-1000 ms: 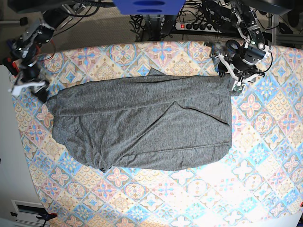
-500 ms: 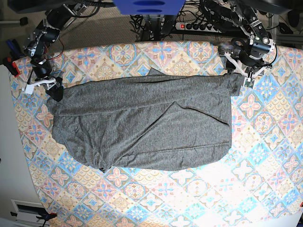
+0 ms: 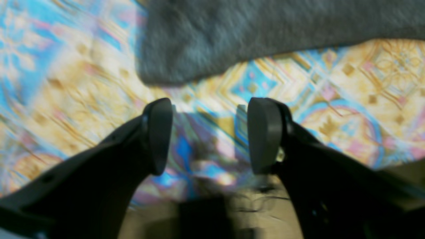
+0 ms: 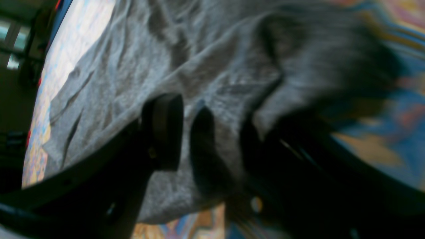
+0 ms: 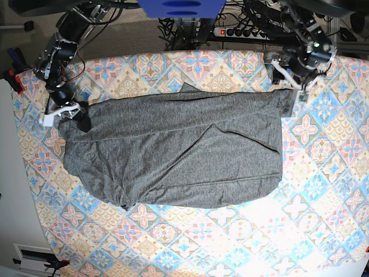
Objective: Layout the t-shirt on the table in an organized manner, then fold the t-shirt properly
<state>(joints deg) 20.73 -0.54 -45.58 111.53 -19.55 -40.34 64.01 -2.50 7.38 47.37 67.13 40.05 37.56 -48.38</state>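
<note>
The charcoal-grey t-shirt (image 5: pixel 173 150) lies spread across the middle of the patterned table (image 5: pixel 323 173), creased, with a bunched corner at its lower left. My right gripper (image 5: pixel 73 118) is at the shirt's left end. In the right wrist view it (image 4: pixel 209 139) stands open right over the shirt (image 4: pixel 139 66), with fabric between its fingers and a fold over one of them. My left gripper (image 5: pixel 288 81) hovers just behind the shirt's right end. In the left wrist view it (image 3: pixel 211 136) is open and empty above bare table cloth (image 3: pixel 348 86), with the shirt's edge (image 3: pixel 265 30) ahead of it.
A power strip with cables (image 5: pixel 242 32) and a blue object (image 5: pixel 181 7) lie beyond the table's far edge. The table's left edge runs close beside the right arm, with a small red item (image 5: pixel 14 81) there. Patterned cloth shows in front of and to the right of the shirt.
The right gripper has come in from the table's left edge onto the shirt's left end. The left gripper has drawn back from the shirt's right end towards the far edge. The shirt has barely shifted.
</note>
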